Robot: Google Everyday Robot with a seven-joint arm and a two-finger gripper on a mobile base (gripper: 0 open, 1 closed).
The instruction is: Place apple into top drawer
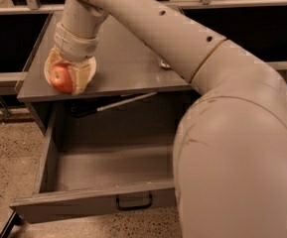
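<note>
The cream two-finger tool (67,79) is clamped on the small round red-orange apple (60,78), holding it at the front-left edge of the grey metal bench (128,68). The wide shallow grey metal top drawer (108,168) stands pulled open below. The apple should probably clear the bench's lip first, come forward over the drawer's middle, then sink low before release — a high drop risks a bounce or roll.

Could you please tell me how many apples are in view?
1: the apple sits in the gripper, above the cabinet top at its front-left corner. The arm may hide others.
</note>
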